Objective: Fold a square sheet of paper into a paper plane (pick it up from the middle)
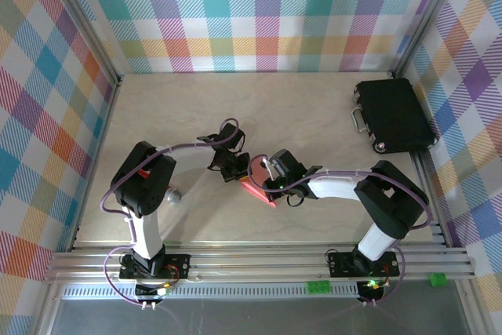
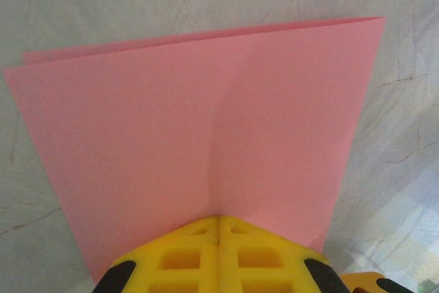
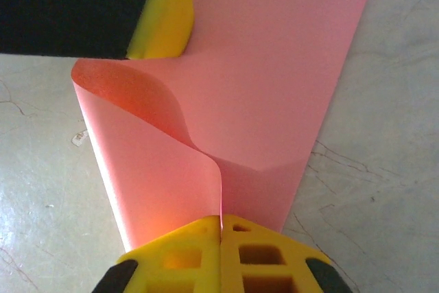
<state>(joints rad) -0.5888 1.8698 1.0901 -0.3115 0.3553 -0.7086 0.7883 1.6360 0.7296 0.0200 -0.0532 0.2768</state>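
Note:
The square sheet of paper (image 1: 256,187) is salmon pink and hangs folded between my two grippers, just above the middle of the table. In the left wrist view the sheet of paper (image 2: 206,128) is doubled over, a soft crease running up from my left gripper (image 2: 218,220), which is shut on its near edge. My right gripper (image 3: 221,219) is shut on the opposite edge of the sheet of paper (image 3: 274,87), where one layer curls up and away. From above, the left gripper (image 1: 228,165) and right gripper (image 1: 265,176) face each other closely.
A black case (image 1: 392,115) with a metal handle lies at the back right by the wall. Checked walls and metal rails enclose the pale marbled table (image 1: 235,107). A yellow finger (image 3: 164,22) of the left gripper shows beyond the paper.

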